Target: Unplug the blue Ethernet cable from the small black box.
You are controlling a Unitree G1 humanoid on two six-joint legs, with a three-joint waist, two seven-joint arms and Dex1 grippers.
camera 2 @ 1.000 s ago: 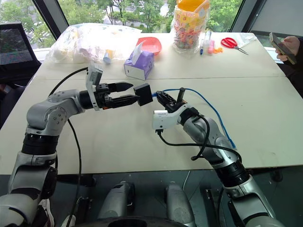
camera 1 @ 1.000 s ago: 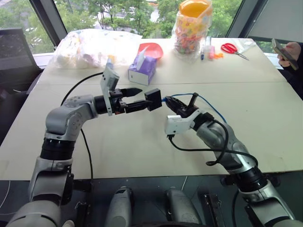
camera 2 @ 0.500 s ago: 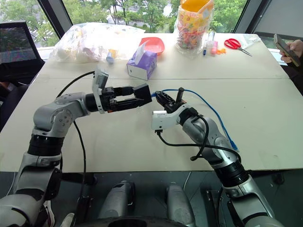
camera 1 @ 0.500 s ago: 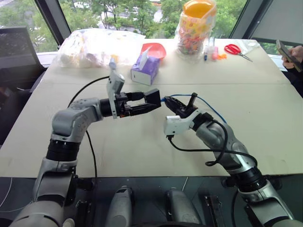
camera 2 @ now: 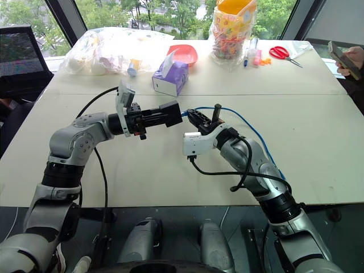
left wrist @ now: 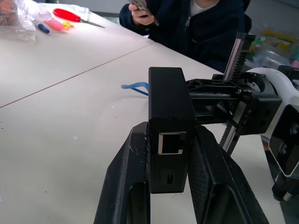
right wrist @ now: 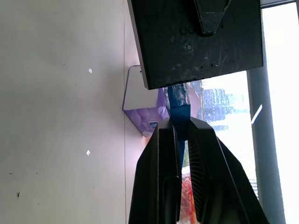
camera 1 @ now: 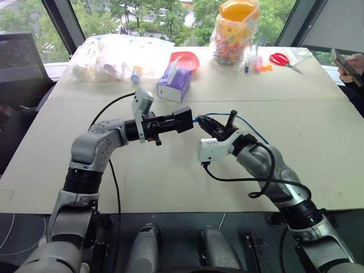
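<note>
The flat matte box (camera 1: 183, 119), clamped edgewise in the left gripper (camera 1: 181, 120), lay level, its port facing the right gripper (right wrist: 180, 128), which pinched the still-plugged blue cable (camera 1: 252, 129).

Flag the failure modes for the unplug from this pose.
1. The right gripper pinches the blue Ethernet cable just behind its plug, which is still seated in the small black box. If the latch tab isn't pressed, a pull may slip along the cord or strain it.
2. The left gripper holds the box only by its two broad faces, in mid-air; a hard tug could twist or drag it out.
</note>
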